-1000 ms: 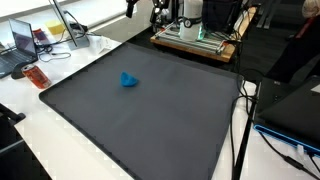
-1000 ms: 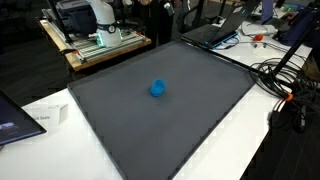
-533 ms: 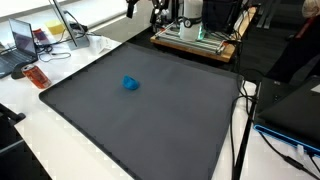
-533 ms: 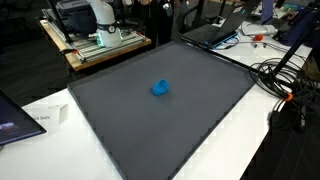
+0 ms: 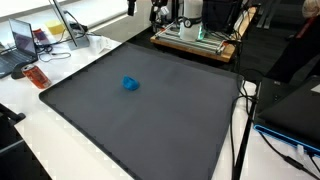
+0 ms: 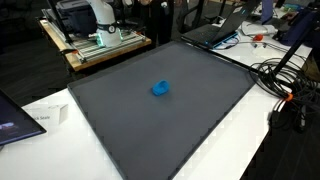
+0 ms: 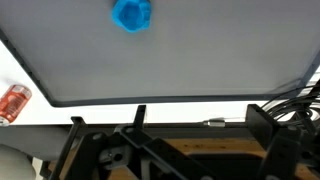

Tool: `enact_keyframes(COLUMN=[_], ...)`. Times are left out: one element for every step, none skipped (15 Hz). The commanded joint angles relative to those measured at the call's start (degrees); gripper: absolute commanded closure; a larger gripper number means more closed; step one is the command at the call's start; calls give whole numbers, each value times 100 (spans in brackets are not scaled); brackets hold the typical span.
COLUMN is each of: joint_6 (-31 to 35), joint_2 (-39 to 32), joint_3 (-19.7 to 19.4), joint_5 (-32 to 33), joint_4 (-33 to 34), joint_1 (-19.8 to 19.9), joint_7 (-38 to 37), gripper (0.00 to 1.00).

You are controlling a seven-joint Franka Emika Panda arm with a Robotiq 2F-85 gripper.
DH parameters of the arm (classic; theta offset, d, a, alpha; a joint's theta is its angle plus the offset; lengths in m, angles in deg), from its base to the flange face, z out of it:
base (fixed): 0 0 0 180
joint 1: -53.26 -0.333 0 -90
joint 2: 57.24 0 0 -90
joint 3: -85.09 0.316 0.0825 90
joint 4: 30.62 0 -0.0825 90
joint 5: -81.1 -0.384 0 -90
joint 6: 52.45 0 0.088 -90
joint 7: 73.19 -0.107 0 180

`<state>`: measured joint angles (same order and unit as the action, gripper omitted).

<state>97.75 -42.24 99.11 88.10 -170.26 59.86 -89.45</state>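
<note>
Apart from a little print on the white card by the screen, I can read no text, number or brand anywhere; the red can's [image 7: 14, 102] label is too blurred.

- A small, lumpy blue object [image 5: 130, 83] is lying on the dark mat [image 5: 150, 125].
- It is sitting off-centre, well inside the mat's edges, in both exterior views.

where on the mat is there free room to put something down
Nearly all of the dark mat is bare around the blue object, widest between it and the cables. Crowded: the white margin by the red can and laptop, and along the cables.
</note>
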Motion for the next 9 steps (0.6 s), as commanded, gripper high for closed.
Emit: enact_keyframes(joint_6=[-909, -1083, -1230, -1349, -1437, -1524, -1583, -1642, -1704], joint_2=[-451, -536, -624, -714, -797, -873, -959, -1043, -1131], joint_3=[-498, -607, -725, -826, -909, -982, -1054, -1117, -1181], joint_5=[-566, -712, -902, -1050, -1164, -1259, -1369, -1447, -1547], joint_4=[778, 932, 1080, 1204, 1308, 1401, 1480, 1549, 1619], joint_1=[-331, -370, -413, -434, -441, -445, -443, -426, -414], joint_7=[40, 44, 86, 103, 90, 80, 93, 75, 97], gripper=[0, 0, 0, 0, 0, 0, 0, 0, 0])
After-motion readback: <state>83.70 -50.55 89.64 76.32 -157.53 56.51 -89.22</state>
